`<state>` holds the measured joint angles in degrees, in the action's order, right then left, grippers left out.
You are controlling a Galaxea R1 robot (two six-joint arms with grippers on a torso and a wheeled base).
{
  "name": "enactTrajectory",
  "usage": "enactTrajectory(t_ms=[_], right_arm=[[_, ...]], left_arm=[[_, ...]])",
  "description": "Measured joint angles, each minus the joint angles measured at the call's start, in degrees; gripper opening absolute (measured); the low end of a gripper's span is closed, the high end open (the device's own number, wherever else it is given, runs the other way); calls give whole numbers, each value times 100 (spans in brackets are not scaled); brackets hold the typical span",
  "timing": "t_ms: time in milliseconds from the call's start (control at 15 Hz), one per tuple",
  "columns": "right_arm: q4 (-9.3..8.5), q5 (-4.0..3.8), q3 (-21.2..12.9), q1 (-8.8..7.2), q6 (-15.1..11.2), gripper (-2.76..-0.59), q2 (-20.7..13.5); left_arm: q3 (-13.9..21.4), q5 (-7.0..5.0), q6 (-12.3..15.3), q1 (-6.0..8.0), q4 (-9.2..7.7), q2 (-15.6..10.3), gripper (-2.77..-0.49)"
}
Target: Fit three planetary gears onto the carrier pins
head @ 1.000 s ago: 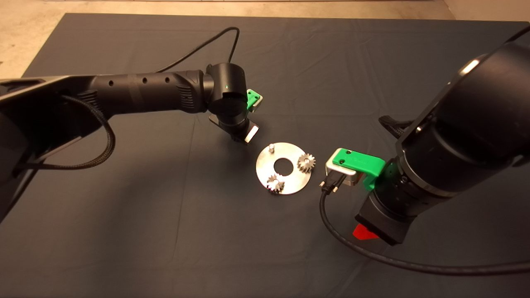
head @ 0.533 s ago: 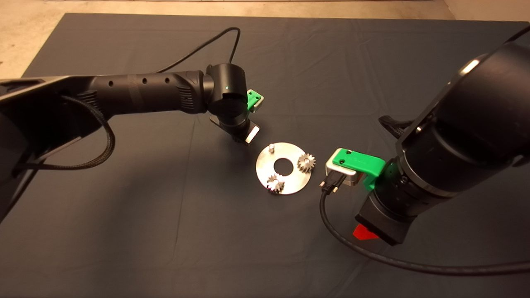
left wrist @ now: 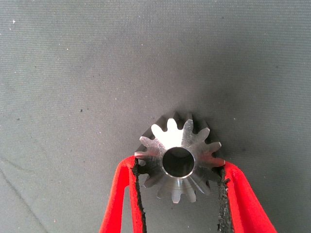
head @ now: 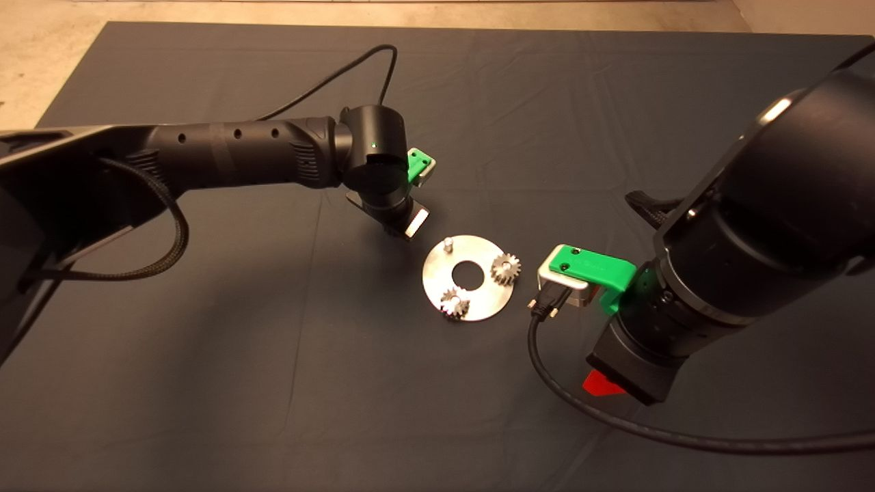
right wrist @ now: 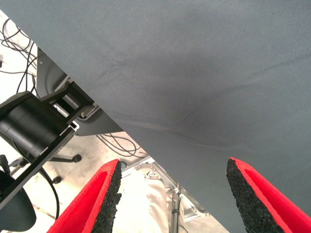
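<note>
The round silver disc (head: pixel 478 301) lies mid-mat. Two planetary gears sit on its pins, one at the right (head: pixel 506 268) and one at the front (head: pixel 454 303). The third carrier pin (head: pixel 448 244) stands bare at the disc's far left. My left gripper (left wrist: pixel 180 167) is shut on the third planetary gear (left wrist: pixel 181 156), held over bare mat. In the head view the left wrist (head: pixel 383 179) hovers just up-left of the bare pin and hides that gear. My right gripper (right wrist: pixel 172 194) is open and empty, raised at the right of the disc, with one red finger (head: pixel 601 386) showing.
The right arm's black cable (head: pixel 615 424) loops over the mat in front of the disc. The left arm's cable (head: pixel 342 75) runs toward the mat's far edge. Past the mat's edge the right wrist view shows floor, cables and a chair base (right wrist: pixel 29 126).
</note>
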<state>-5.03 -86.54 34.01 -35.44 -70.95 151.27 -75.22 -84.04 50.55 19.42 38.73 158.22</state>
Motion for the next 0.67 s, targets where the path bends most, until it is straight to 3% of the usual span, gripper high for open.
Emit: enactTrajectory(t_ms=[333, 533, 667], right_arm=[[1, 1, 0, 1, 0, -176, 0], [2, 2, 0, 0, 0, -176, 0], [0, 5, 0, 0, -2, -176, 2]], left_arm=[[35, -52, 0, 154, -30, -12, -268], [66, -313, -1, 450, -50, -12, -268], [186, -336, 0, 675, -172, 7, -268]])
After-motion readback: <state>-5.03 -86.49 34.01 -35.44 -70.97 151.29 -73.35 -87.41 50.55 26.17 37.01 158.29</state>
